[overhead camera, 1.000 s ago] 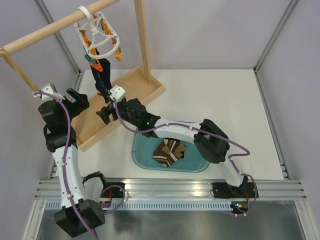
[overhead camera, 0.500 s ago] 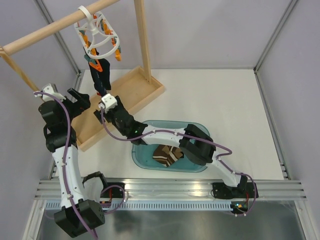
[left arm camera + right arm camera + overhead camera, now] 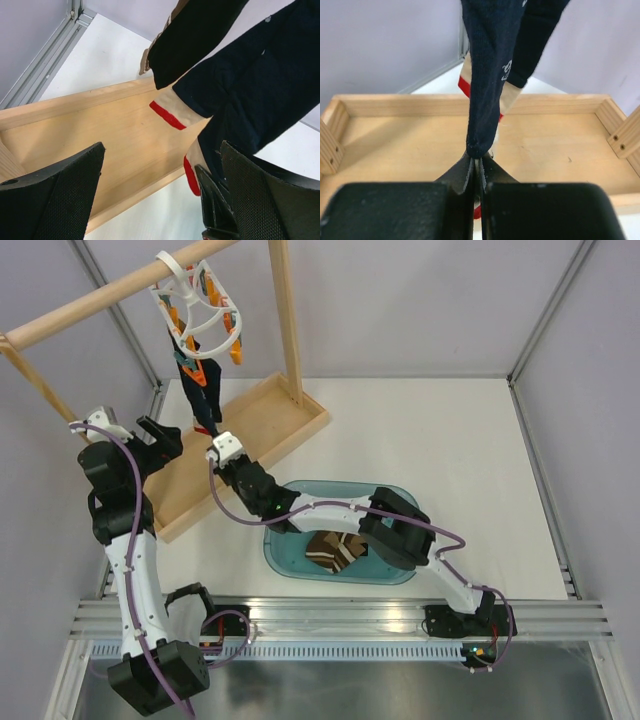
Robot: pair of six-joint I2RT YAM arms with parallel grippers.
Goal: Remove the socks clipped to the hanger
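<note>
One striped sock [image 3: 338,548] lies in the teal tub [image 3: 398,575] on the counter [image 3: 450,440], near centre. Right claw [image 3: 476,164] is clamped on the toe of a navy sock [image 3: 487,75] above the wooden tray [image 3: 395,140]. Left claw [image 3: 162,160] is spread wide and empty, just left of the dark socks [image 3: 260,85]. These hang clipped from the white hanger [image 3: 200,315] on the far-left pole [image 3: 90,305].

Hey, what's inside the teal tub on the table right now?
At least one brown, tan and white striped sock lies in the teal tub. The right arm crosses over the tub's far edge, hiding whatever lies beneath it.
</note>
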